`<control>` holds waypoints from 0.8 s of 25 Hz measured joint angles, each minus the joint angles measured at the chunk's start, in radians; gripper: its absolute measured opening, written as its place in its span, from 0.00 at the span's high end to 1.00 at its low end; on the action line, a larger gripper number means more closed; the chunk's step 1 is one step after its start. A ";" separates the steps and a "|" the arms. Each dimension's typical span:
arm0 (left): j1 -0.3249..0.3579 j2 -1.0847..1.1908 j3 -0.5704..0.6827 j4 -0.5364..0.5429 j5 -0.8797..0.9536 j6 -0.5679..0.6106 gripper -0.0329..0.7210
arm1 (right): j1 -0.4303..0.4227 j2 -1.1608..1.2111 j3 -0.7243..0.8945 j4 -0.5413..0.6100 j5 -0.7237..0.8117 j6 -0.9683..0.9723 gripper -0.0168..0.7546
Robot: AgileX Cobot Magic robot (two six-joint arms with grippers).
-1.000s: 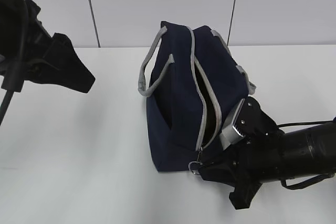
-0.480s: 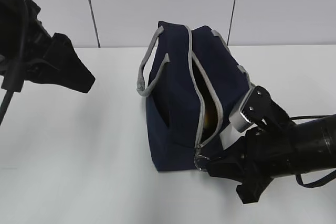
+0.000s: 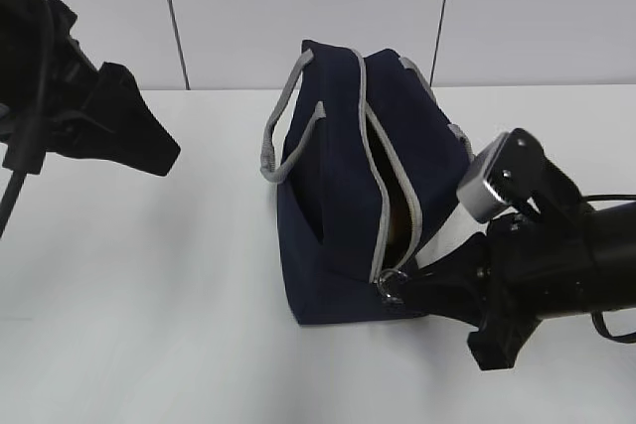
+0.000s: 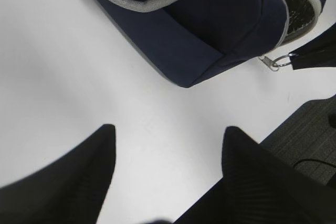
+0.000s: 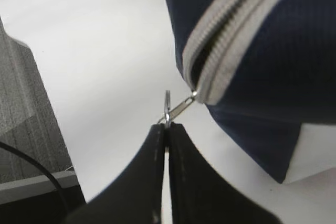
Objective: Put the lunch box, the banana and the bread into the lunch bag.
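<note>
pinching ring pull (image 5: 167, 109), right gripper (image 5: 166, 129), apparently closed.

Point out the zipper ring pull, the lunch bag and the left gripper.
zipper ring pull (image 5: 167, 109): right wrist view, on the metal ring.
lunch bag (image 3: 333, 196): exterior view, on its navy side panel.
left gripper (image 4: 165, 153): left wrist view, midway between the fingertips.

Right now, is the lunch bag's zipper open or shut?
Open: the lunch bag gapes along its zipper; the right gripper pinches the ring pull.

Left tool (image 4: 165, 153) agape, right tool (image 5: 167, 129) pinched shut
</note>
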 joint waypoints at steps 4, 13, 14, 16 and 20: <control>0.000 0.000 0.000 0.000 -0.003 0.002 0.37 | 0.000 -0.070 0.000 -0.006 0.000 0.011 0.98; 0.000 0.000 0.000 0.000 -0.015 0.014 0.37 | 0.000 -0.098 -0.059 -0.020 0.022 0.015 0.98; 0.000 0.000 0.000 -0.001 -0.021 0.021 0.37 | 0.000 -0.098 -0.075 -0.022 0.024 0.017 0.98; 0.000 0.000 0.000 -0.006 -0.032 0.036 0.37 | 0.000 -0.098 -0.100 -0.026 0.028 0.024 0.98; 0.000 0.000 0.000 -0.056 -0.042 0.095 0.37 | 0.000 -0.098 -0.154 -0.039 0.039 0.050 0.98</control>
